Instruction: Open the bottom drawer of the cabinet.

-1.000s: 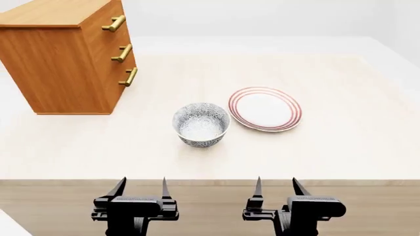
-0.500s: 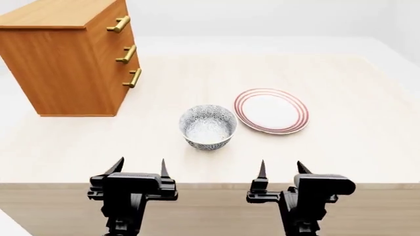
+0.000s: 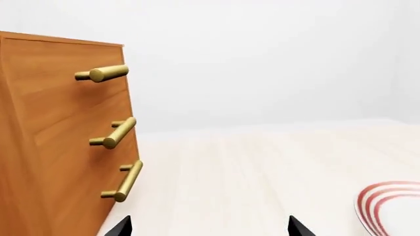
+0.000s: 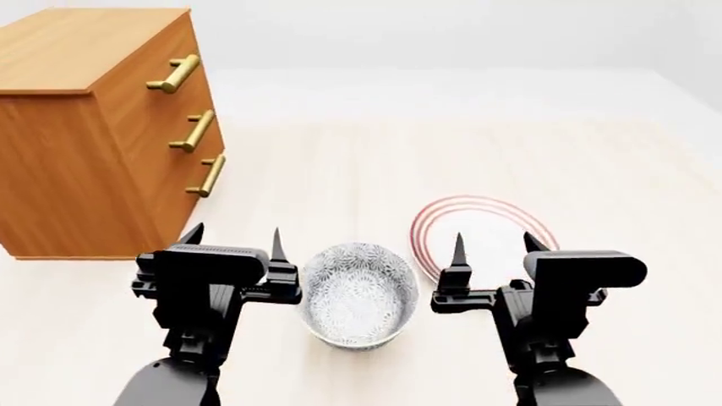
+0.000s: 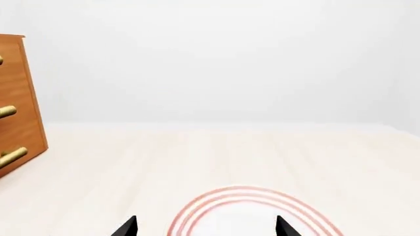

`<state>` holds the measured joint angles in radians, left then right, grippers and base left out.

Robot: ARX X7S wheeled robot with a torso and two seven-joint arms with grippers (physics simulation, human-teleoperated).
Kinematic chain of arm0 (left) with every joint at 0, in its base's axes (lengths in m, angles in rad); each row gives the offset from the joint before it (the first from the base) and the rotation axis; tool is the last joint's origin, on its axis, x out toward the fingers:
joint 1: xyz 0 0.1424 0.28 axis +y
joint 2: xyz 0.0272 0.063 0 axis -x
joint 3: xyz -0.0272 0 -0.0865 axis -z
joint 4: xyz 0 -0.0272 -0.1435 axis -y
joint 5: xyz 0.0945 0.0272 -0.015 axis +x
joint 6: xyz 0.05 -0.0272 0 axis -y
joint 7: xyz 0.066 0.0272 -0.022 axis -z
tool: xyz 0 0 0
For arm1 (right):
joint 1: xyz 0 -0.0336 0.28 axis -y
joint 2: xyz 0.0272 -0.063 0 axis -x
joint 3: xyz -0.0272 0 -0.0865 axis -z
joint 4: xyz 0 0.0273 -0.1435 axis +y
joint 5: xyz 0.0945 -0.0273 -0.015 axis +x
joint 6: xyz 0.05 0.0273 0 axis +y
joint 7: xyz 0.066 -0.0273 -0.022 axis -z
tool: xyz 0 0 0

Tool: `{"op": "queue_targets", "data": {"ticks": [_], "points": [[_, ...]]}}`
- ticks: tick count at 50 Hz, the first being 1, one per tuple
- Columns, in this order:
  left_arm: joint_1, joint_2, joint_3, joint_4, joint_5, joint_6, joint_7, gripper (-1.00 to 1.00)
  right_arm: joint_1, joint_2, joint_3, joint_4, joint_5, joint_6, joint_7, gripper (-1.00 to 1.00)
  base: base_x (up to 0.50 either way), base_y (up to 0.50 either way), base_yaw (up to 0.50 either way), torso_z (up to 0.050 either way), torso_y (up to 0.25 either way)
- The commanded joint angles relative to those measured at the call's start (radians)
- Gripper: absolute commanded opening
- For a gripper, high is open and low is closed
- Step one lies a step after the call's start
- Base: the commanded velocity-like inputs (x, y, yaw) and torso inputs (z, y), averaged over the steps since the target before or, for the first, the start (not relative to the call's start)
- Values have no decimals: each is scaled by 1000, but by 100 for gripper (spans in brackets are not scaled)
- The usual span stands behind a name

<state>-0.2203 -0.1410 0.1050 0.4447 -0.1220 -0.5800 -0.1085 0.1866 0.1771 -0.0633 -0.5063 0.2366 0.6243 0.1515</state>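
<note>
The left gripper (image 4: 233, 241) hangs wide open and empty, lined up toward the cabinet (image 4: 79, 144) at the table's far left corner, whose bottom drawer (image 4: 192, 190) sits shut. The right gripper (image 4: 493, 245), equally spread and empty, idles over the plate (image 4: 485, 211), beside the bowl (image 4: 358, 292).
</note>
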Motion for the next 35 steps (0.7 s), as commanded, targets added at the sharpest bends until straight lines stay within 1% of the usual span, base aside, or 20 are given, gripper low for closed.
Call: {"op": "queue_targets", "data": {"ticks": [1,28,35], "points": [[-12,-9,5,15,-11,-25,-8,100,8,9,-4,-17,12,23,7,100,500,0,0,0,0],[-4,-25,18,1,-26,-8,-26,100,4,18,-11,2,29,-2,16,100,500,0,0,0,1],[-6,-28,21,3,-35,-18,-28,100,9,22,-18,4,23,0,25,100,0,0,0,0,0]]}}
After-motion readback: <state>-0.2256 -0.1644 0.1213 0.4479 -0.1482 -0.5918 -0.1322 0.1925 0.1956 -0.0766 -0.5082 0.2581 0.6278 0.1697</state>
